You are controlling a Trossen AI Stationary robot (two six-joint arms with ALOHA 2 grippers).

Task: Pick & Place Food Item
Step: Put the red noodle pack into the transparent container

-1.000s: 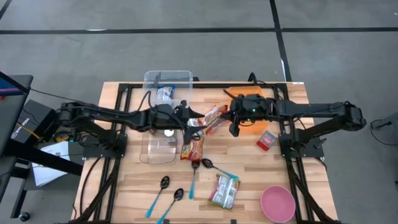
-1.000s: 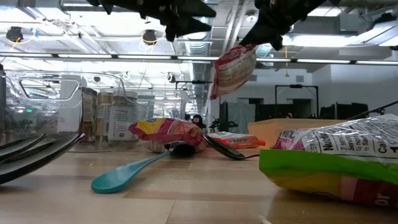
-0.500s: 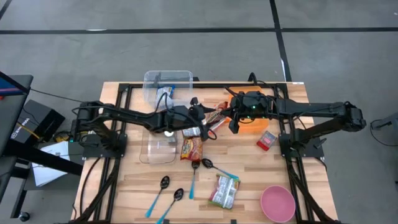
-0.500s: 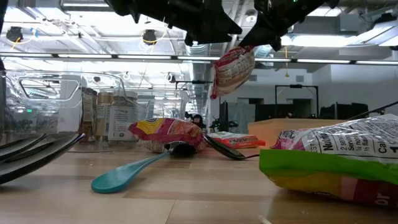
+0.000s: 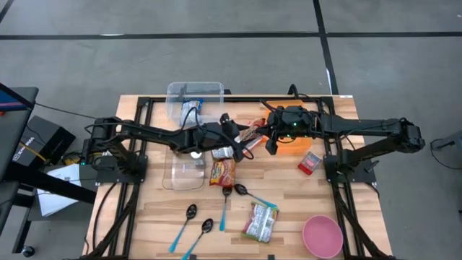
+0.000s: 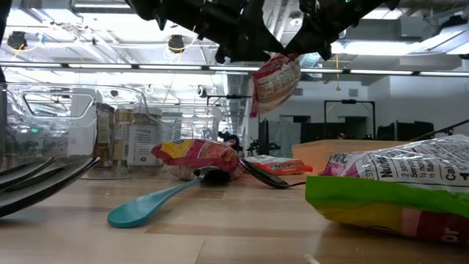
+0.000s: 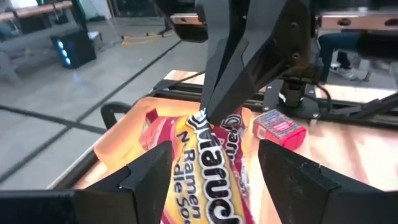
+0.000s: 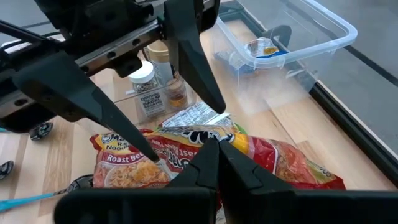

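Your right gripper has its fingers clenched on the top edge of the ramen packet, which hangs above the counter. Your left gripper has its fingers spread either side of the packet, so centre them on it before closing, and release the right only once that grip looks firm.

Dark jointed arms, black wedge-shaped fingers.
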